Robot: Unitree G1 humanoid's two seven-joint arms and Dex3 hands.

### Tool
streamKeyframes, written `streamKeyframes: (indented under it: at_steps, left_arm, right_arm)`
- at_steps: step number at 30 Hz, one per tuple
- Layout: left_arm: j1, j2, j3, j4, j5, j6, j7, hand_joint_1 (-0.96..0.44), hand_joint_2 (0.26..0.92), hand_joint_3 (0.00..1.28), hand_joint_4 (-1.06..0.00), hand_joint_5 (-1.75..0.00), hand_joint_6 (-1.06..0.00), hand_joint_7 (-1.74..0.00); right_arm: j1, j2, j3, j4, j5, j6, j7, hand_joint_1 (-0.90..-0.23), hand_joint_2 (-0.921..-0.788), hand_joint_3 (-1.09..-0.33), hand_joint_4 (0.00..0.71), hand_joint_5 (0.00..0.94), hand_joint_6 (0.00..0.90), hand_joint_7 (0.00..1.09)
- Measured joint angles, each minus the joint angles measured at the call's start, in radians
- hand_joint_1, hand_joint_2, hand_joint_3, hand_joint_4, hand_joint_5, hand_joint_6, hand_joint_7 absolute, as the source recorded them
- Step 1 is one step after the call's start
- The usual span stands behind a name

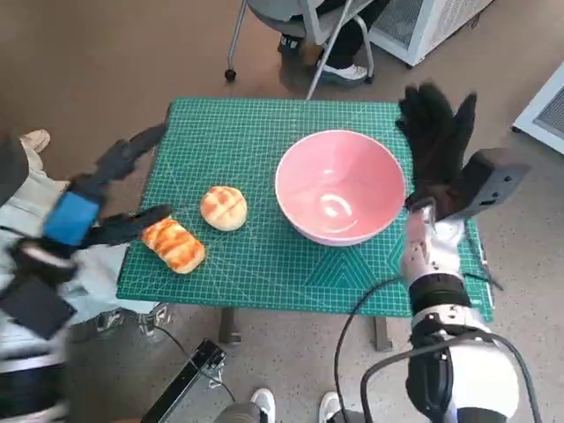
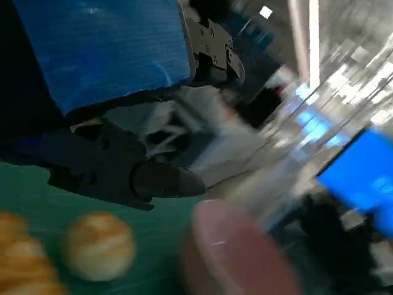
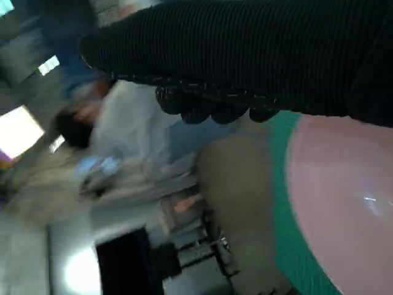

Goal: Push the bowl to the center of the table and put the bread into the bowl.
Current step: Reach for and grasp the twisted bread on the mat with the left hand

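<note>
Head view. Table (image 1: 264,273): covered by a green cutting mat with pale grid lines. Bowl (image 1: 340,186): pink, upright, nothing in it, standing right of the table's middle; whether a push toward the center is under way cannot be told. Right hand (image 1: 436,137): black glove, fingers spread and holding nothing, seen to the right of the bowl's rim; how high it is and whether it touches the rim cannot be told. Nor can it be told whether that placement suits a sideways shove toward the middle. Bread, 2 pieces: a round bun (image 1: 224,208) left of the bowl and apart from it, and a long ridged loaf (image 1: 174,244) nearer the table's left edge. Left hand (image 1: 106,198): blue-taped back, black fingers apart, holding nothing; 1 finger overlaps the loaf in view but is high above it, moving in the air. There is no contact. A chair and a seated person's feet show beyond the far edge; another foot shows at the left.

Left wrist view. Blurred. Blue tape fills the upper part, with dark fingers (image 2: 123,172) below it open and holding nothing. The bun, the loaf's end and the bowl's pink rim lie on green mat beyond them.

Right wrist view. Blurred. Glove as a dark band, fingertips (image 3: 209,107) hanging free higher than the bowl's pink wall. A person sits in the background.
</note>
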State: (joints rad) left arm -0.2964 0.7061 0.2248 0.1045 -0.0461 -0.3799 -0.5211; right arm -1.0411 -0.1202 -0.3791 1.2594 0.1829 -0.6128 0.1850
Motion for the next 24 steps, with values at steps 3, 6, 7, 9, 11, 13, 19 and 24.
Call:
streamKeyframes:
  at_steps: [3,6,7,9,11,13,19,24]
  left_arm:
    - [0.002,0.07,-0.002,0.0,0.009,0.035,-0.057,-0.26,0.884,0.04,-0.34,0.0,-0.31,-0.21]
    - [0.0,0.126,-0.012,0.002,0.012,0.066,-0.108,-0.19,0.864,0.02,-0.32,0.0,-0.33,-0.18]
    - [-0.001,0.141,-0.017,0.006,0.013,0.073,-0.123,-0.18,0.859,0.01,-0.32,0.0,-0.33,-0.17]
    - [-0.007,0.166,-0.029,0.018,0.017,0.085,-0.153,-0.14,0.849,0.01,-0.32,0.0,-0.34,-0.15]
    - [-0.018,0.184,-0.045,0.038,0.032,0.09,-0.178,-0.12,0.839,0.0,-0.31,0.0,-0.35,-0.13]
    - [-0.033,0.197,-0.069,0.06,0.05,0.093,-0.199,-0.09,0.83,0.0,-0.31,0.0,-0.37,-0.11]
    - [-0.072,0.203,-0.14,0.114,0.11,0.094,-0.228,-0.08,0.814,0.0,-0.3,0.0,-0.39,-0.09]
    - [-0.1,0.202,-0.208,0.153,0.18,0.081,-0.228,-0.08,0.807,0.0,-0.3,0.0,-0.4,-0.07]
  right_arm:
    - [0.0,0.0,0.024,-0.035,-0.002,-0.09,0.078,-0.573,-0.921,-0.83,0.348,0.043,0.173,0.66]
    - [0.002,0.004,0.049,-0.075,-0.003,-0.178,0.151,-0.585,-0.921,-0.813,0.364,0.032,0.149,0.72]
    - [0.003,0.005,0.057,-0.09,-0.002,-0.204,0.171,-0.59,-0.921,-0.809,0.367,0.029,0.14,0.74]
    - [0.008,0.007,0.074,-0.121,-0.002,-0.255,0.21,-0.593,-0.921,-0.807,0.369,0.026,0.121,0.75]
    - [0.016,0.009,0.092,-0.153,-0.002,-0.298,0.243,-0.59,-0.921,-0.808,0.366,0.021,0.083,0.78]
    - [0.031,0.009,0.114,-0.192,-0.002,-0.336,0.274,-0.591,-0.921,-0.812,0.358,0.015,0.037,0.84]
    - [0.081,0.009,0.164,-0.292,0.012,-0.384,0.336,-0.612,-0.921,-0.807,0.341,0.004,0.003,0.91]
    - [0.121,0.011,0.197,-0.373,0.018,-0.39,0.357,-0.631,-0.921,-0.803,0.332,0.001,0.0,0.93]
